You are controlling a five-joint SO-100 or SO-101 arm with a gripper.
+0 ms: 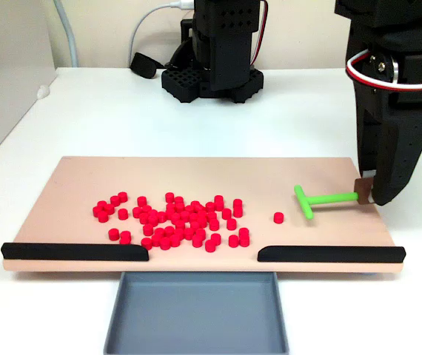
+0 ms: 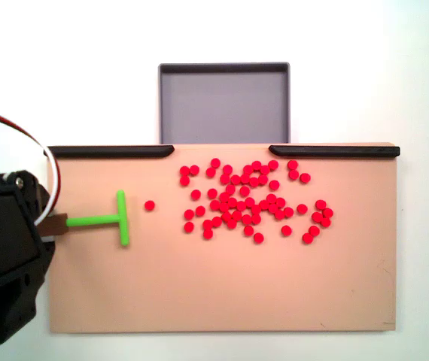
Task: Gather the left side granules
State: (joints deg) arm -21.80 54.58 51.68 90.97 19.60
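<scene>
Dozens of small red granules lie in a loose cluster on the peach board, left of centre in the front fixed view and right of centre in the overhead fixed view. One granule sits apart, close to the crossbar of the green T-shaped tool. My gripper is shut on the end of the tool's stem at the board's edge. The tool is held just above the board, with its crossbar facing the cluster.
Two long black strips line the board's edge, leaving a gap between them. A grey tray sits just beyond that gap. The arm's black base stands on the white table behind the board.
</scene>
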